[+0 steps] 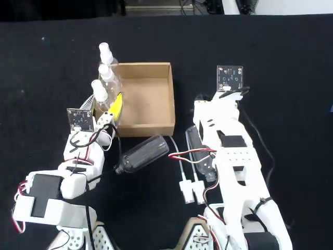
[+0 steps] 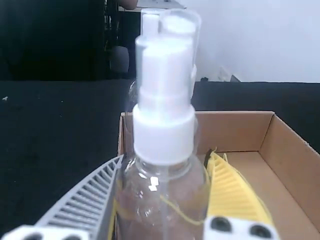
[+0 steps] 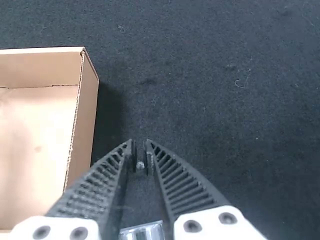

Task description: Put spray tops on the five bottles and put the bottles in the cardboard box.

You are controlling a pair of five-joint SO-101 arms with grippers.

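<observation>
The left gripper [image 2: 165, 162], opening around a capped bottle [image 2: 162, 125], should leave it upright inside the cardboard box [image 2: 240, 130], while the right gripper [image 3: 139, 150] rests closed, empty.

In the left wrist view the bottle between the fingers sits so close that it blurs, its lower body runs off the picture's edge, and its spray top [image 2: 164, 115] covers most of the two further spray tops [image 2: 177, 22] behind it. In the high view a second bottle [image 1: 193, 139] lies partly beneath the right arm [image 1: 234, 156], so that its right side cannot be made out. The cardboard box [image 3: 40, 125] is cut off by the edge of the right wrist view.
</observation>
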